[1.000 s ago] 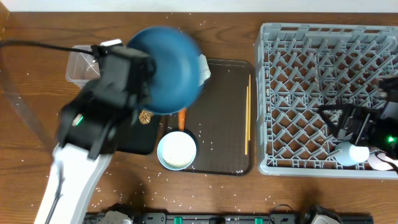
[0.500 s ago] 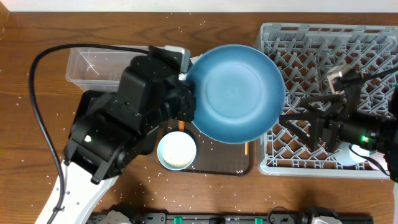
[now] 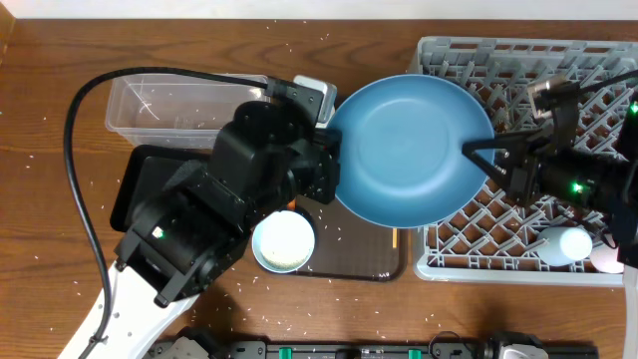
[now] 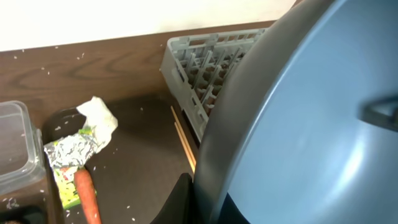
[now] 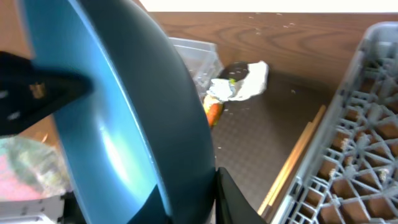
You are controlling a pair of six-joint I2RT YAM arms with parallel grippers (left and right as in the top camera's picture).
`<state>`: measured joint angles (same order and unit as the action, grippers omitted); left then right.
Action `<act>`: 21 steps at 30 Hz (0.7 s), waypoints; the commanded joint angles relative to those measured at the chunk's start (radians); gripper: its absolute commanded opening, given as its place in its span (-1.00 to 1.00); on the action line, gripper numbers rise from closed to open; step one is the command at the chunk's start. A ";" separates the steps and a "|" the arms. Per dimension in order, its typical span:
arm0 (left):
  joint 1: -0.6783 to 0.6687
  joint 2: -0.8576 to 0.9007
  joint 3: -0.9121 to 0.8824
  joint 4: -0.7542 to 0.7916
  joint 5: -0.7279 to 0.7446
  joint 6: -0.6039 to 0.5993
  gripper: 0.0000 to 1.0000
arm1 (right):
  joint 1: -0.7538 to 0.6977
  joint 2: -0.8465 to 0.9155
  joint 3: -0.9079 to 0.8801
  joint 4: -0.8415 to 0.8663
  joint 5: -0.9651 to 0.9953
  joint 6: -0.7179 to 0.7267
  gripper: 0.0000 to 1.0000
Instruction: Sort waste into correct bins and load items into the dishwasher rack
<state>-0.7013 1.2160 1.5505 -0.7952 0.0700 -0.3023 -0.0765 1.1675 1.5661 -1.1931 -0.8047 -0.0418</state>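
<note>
Light-blue bowl (image 3: pixel 414 150) pinched by left end effector (image 3: pixel 335 175) toward tabletop's right edge, right end effector (image 3: pixel 482 158) astride opposite rim, grip unclear

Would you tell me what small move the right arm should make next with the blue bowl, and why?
Probably close the right gripper on the rim of the blue bowl. Its fingers straddle that rim, one inside and one outside, while the left gripper holds the opposite edge, with the bowl partly over the rack. A second grip would let the left one release.
</note>
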 commanded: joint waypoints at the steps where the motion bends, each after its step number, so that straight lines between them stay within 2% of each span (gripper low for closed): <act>1: -0.031 -0.007 0.007 0.029 0.030 0.014 -0.88 | 0.013 0.009 0.006 0.016 0.047 0.091 -0.82; 2: -0.035 -0.007 0.007 0.039 0.031 0.014 -0.88 | 0.013 0.009 0.006 0.019 0.045 0.090 -0.83; 4: -0.043 -0.007 0.007 0.059 0.031 0.014 -0.88 | 0.013 0.009 0.006 0.025 0.037 0.090 -0.66; 7: -0.057 -0.007 0.007 0.088 0.031 0.014 -0.88 | 0.013 0.009 0.006 0.026 0.038 0.090 -0.64; 8: -0.061 -0.007 0.007 0.095 0.031 0.014 -0.88 | 0.013 0.010 0.006 0.027 0.038 0.090 -0.67; 11: -0.075 -0.007 0.007 0.109 0.031 0.014 -0.88 | 0.013 0.011 0.006 0.031 0.039 0.090 -0.93; 13: -0.077 -0.007 0.007 0.109 0.029 0.015 -0.87 | 0.013 0.011 0.006 0.031 0.051 0.090 -0.97; 14: -0.077 -0.007 0.007 0.108 0.023 0.017 -0.70 | 0.013 0.010 0.006 0.031 0.071 0.090 -0.97; 15: -0.077 -0.008 0.007 0.108 0.023 0.032 -0.36 | 0.013 0.006 0.006 0.031 0.116 0.090 -0.98; 16: -0.077 -0.008 0.007 0.108 0.023 0.058 0.18 | 0.012 0.002 0.006 0.030 0.178 0.090 -0.98; 17: -0.077 -0.010 0.007 0.107 0.018 0.094 0.96 | 0.012 -0.007 0.006 0.030 0.266 0.097 -0.97; 21: -0.077 -0.019 0.007 0.087 -0.106 0.138 0.96 | 0.011 -0.054 0.006 0.026 0.692 0.201 -0.98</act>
<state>-0.7784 1.2133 1.5475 -0.7006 0.0429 -0.2268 -0.0761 1.1561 1.5661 -1.1683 -0.4541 0.0631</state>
